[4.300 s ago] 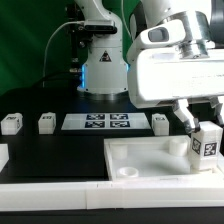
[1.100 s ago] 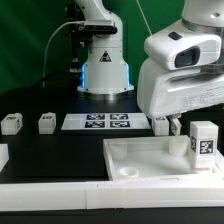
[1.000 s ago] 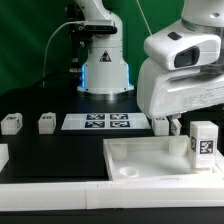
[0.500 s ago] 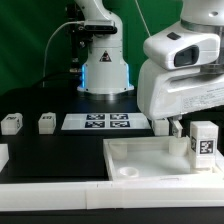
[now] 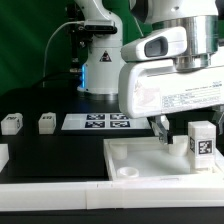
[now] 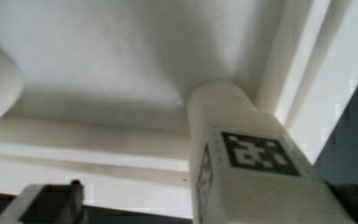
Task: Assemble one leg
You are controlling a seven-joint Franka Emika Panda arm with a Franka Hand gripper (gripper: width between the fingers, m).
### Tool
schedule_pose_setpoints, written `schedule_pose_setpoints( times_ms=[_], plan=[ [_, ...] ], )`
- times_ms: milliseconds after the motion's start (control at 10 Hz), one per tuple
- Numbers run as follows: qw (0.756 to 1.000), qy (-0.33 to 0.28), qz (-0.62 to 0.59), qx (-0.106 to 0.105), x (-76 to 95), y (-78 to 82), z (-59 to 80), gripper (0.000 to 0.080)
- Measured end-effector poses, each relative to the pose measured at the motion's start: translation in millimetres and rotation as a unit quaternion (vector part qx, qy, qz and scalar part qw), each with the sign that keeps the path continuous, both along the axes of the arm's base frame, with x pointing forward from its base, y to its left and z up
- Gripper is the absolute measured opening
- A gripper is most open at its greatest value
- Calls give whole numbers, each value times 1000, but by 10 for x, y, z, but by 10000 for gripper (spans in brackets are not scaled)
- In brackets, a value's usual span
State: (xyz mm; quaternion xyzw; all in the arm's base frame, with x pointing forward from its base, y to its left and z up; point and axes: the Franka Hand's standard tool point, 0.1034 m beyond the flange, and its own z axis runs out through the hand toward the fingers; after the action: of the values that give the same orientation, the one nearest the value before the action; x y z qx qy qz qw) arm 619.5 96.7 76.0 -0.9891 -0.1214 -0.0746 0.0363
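Observation:
A leg [image 5: 203,140], a small white post with a black-and-white tag, stands upright in the tray-like white part [image 5: 140,160], at its near corner on the exterior view's right. My gripper [image 5: 162,132] hangs around that leg, one finger on each side, open and holding nothing. In the wrist view the same leg [image 6: 247,150] shows close up with its tag facing the camera, standing against the tray's wall [image 6: 123,135]. One dark fingertip [image 6: 51,200] shows apart from the leg.
Two more loose legs [image 5: 11,122] [image 5: 46,122] lie on the black table at the exterior view's left. The marker board [image 5: 97,122] lies behind the tray. The robot base [image 5: 100,70] stands at the back. A white piece [image 5: 3,155] sits at the left edge.
The gripper, which held the leg at the tray's corner 4.3 s ago, has let go. In the last half second the arm has swung to the exterior view's left.

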Motion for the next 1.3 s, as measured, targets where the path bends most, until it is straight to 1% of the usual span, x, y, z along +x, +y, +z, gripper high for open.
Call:
schedule_pose_setpoints(
  times_ms=[200, 300, 500, 600, 1000, 1100, 1300],
  plan=[
    [1000, -1, 0, 0, -7, 7, -26, 649],
    [1000, -1, -1, 1, -7, 40, -22, 649],
    [1000, -3, 2, 2, 3, 113, -2, 377],
    [1000, -3, 3, 3, 11, 142, 8, 290],
    [1000, -3, -12, 6, 22, 160, 9, 291],
    [998, 2, -54, 15, 21, 171, 9, 291],
    [983, 15, -179, 37, 20, 160, 6, 291]
  ],
)
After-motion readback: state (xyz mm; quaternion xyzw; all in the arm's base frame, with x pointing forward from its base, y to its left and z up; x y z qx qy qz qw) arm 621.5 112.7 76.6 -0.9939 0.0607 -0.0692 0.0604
